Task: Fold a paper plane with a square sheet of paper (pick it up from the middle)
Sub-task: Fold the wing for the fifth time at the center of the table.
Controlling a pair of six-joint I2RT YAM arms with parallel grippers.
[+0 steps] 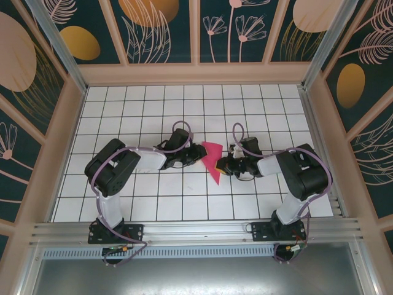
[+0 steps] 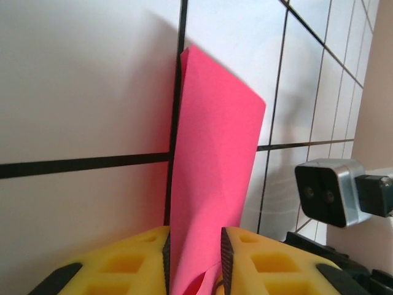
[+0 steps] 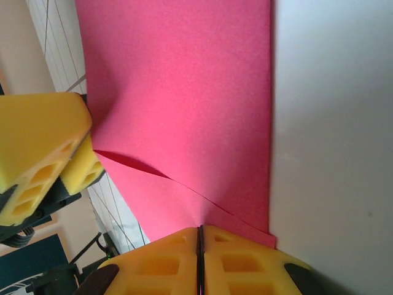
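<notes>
The square sheet of paper [image 1: 213, 163] is folded into a magenta-pink pointed wedge, the paper plane's rough form, and lies at the middle of the grid table with its tip toward the near edge. My left gripper [image 1: 199, 153] meets it from the left. In the left wrist view the pink paper [image 2: 215, 153] stands up between the yellow fingers, a loose curled fold filling the narrow gap of my left gripper [image 2: 195, 258]. My right gripper [image 1: 225, 165] comes from the right. Its pads are pressed together on the paper's [image 3: 184, 92] near edge at my right gripper [image 3: 199, 236].
The white grid table [image 1: 153, 110] is ringed by low tan walls [image 1: 196, 74]. The right wrist's camera block [image 2: 325, 192] sits close to the right of the left fingers. A yellow left finger [image 3: 37, 147] touches the paper's left side in the right wrist view.
</notes>
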